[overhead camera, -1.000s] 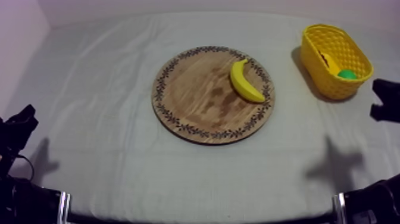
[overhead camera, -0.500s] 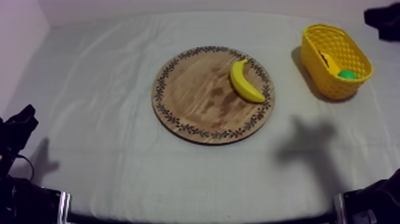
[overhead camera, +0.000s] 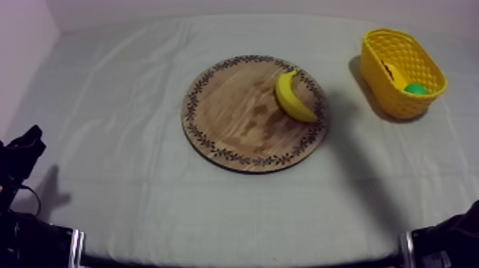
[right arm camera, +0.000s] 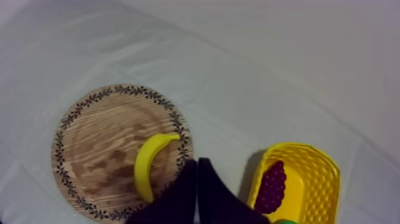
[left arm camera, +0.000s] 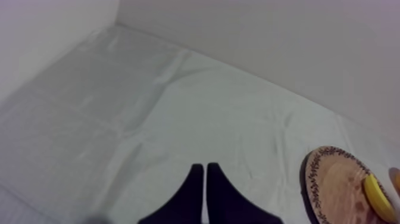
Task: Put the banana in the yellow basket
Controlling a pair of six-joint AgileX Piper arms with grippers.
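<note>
My left fingers (left arm camera: pixel 205 174) lie clenched on nothing over the cloth-covered worktop (overhead camera: pixel 128 178). My right fingers (right arm camera: pixel 197 167), also clenched empty, hang well above the level of the round wooden board with a patterned rim (overhead camera: pixel 235 117). The yellow toy banana (overhead camera: pixel 293 98) lies at the board's three o'clock. The yellow plastic basket (overhead camera: pixel 385 89) stands apart at two o'clock, holding purple grapes (right arm camera: pixel 272 186).

A yellow, curved banana (overhead camera: pixel 294 98) is seen lying flat on the round wooden board (overhead camera: pixel 235 117), on the board's right part, close to the patterned rim. One tip is turned toward the far rim and the other toward the right rim. The board is laid flat at the middle of the desk (overhead camera: pixel 142 164). The yellow basket (overhead camera: pixel 388 96), oval with lattice walls, is stood upright at the far right, well apart from the board.
</note>
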